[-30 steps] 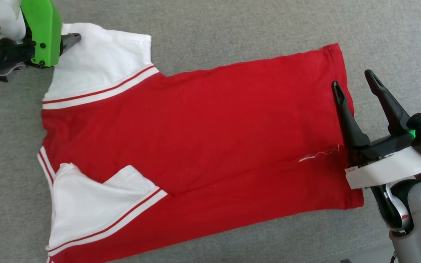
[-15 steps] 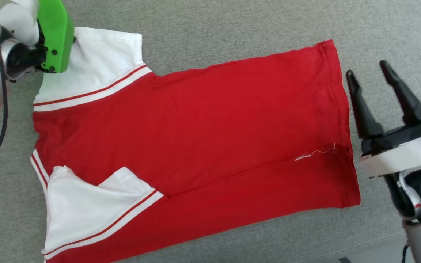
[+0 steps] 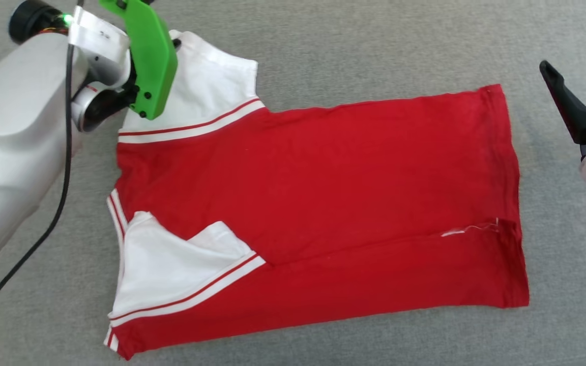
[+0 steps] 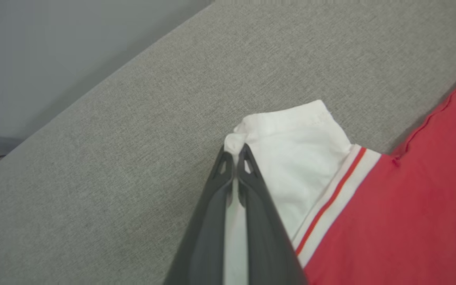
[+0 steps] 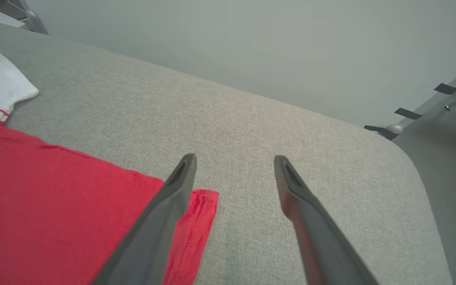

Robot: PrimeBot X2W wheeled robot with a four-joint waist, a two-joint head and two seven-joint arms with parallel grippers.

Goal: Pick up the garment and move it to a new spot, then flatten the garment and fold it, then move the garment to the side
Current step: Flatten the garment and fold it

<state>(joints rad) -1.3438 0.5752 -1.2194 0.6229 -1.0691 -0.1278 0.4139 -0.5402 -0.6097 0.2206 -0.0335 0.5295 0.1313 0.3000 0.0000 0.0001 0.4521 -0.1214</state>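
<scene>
On grey fabric surface (image 3: 323, 40), nearest first: garment (image 3: 323, 178), red, spread nearly flat, near white sleeve (image 3: 171, 269) folded in over the body. Mid: hem (image 3: 509, 178) at right, lying free. Far: far white sleeve (image 3: 206, 81), lifted at its corner.

Step judged: flattening. Best done by drawing far sleeve outward, low and slow, without dragging the body.

Left end effector (image 4: 234, 154): clamped tight on far sleeve corner. Right end effector (image 5: 234, 159): spread wide, holding nothing, near far hem corner.

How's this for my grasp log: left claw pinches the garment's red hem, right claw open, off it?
Not the hem: the left wrist view shows the left claw shut on the garment's white sleeve. The right claw is open, off it.
</scene>
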